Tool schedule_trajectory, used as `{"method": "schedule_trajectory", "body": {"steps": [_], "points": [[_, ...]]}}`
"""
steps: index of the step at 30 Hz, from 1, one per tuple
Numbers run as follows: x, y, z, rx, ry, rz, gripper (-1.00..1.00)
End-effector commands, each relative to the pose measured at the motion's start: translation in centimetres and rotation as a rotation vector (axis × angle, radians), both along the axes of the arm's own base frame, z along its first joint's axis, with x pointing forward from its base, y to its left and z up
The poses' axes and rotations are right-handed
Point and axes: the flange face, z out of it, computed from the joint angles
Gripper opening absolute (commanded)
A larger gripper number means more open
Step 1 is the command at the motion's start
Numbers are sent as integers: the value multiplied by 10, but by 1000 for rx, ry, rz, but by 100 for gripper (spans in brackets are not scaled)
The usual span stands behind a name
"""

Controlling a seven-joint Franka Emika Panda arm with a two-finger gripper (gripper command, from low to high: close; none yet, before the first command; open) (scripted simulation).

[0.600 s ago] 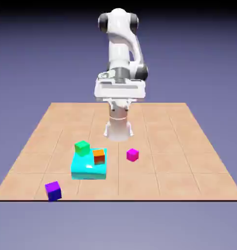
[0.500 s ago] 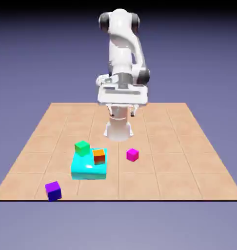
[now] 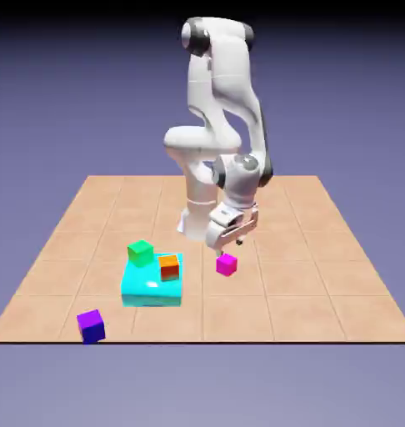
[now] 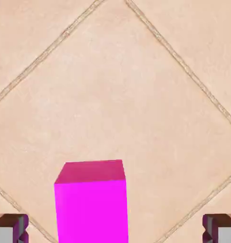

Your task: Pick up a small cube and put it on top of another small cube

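Note:
The small magenta-pink cube [image 3: 227, 265] rests on the tiled table, right of the cyan block. My gripper [image 3: 232, 243] hovers just above it, a little toward the far side, tilted. In the hand view the magenta cube [image 4: 91, 199] stands large at the bottom, left of centre, between the two grey fingertips [image 4: 10, 228] which sit far apart at the lower corners. The gripper [image 4: 115, 230] is open and touches nothing. An orange cube [image 3: 169, 267] sits on the cyan block; a green cube [image 3: 140, 252] and a purple cube [image 3: 91, 325] lie further to the exterior view's left.
A large flat cyan block [image 3: 152, 283] lies left of the magenta cube, with the orange cube on top and the green cube at its far left corner. The purple cube sits near the table's front edge [image 3: 197, 340]. The robot's base [image 3: 202, 218] stands behind.
The arm has swung down and forward from a raised pose to just above the magenta cube. None of the cubes has moved.

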Motion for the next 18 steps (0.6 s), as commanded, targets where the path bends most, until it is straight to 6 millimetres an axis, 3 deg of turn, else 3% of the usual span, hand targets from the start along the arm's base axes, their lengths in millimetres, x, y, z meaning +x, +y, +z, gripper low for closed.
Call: {"method": "schedule_trajectory", "body": {"steps": [1, 18], "points": [[1, 0, -2, -3, -1, 0, 0], [2, -2, -52, -11, -9, 0, 0]]}}
